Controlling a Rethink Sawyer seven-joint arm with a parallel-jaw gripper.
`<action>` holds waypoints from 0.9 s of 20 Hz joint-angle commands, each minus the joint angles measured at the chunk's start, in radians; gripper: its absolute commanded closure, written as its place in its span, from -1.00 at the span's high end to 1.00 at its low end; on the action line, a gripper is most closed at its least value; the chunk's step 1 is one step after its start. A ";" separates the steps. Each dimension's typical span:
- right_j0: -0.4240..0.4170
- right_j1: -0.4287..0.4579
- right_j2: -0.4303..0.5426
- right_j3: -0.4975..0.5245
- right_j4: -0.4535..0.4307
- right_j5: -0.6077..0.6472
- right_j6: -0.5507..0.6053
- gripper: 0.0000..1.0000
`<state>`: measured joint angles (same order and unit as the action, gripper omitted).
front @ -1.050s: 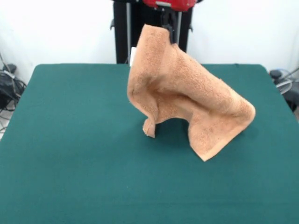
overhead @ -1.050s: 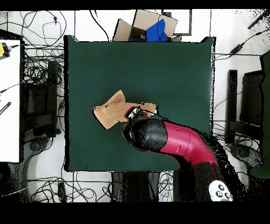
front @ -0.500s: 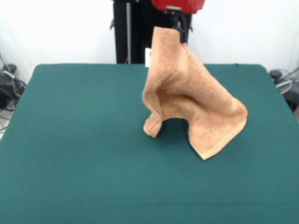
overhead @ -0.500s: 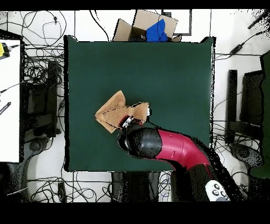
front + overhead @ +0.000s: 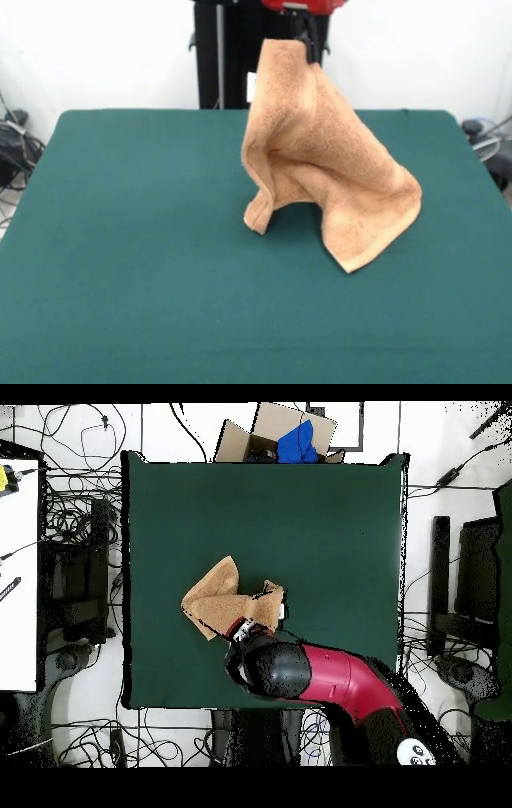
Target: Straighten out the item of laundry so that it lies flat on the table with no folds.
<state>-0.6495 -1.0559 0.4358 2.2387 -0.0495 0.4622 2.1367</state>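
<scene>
Risk: the towel [image 5: 332, 172] is hanging in a crumpled tent, so if released now it is likely collapsing onto its own folds; a weak pinch could be letting the corner slip.
Lower corners: two are trailing on the desk [image 5: 120, 264], near its middle, toward the far edge.
Material: thick, looped light-orange terry with a hemmed border, draping softly.
Desk surface: dark green cloth, matte, likely dragging on the towel.
Fingers: the gripper [image 5: 306, 50] is pinching the towel's top corner, raised above the desk.
</scene>
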 commanded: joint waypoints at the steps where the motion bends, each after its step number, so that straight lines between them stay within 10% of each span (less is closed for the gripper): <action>1: -0.032 0.070 0.080 0.122 -0.148 -0.186 -0.070 -1.00; 18: -0.074 0.211 0.079 0.063 -0.494 -0.378 -0.081 -1.00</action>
<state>-0.7269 -0.9285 0.4546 2.3125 -0.4098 0.1652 2.1367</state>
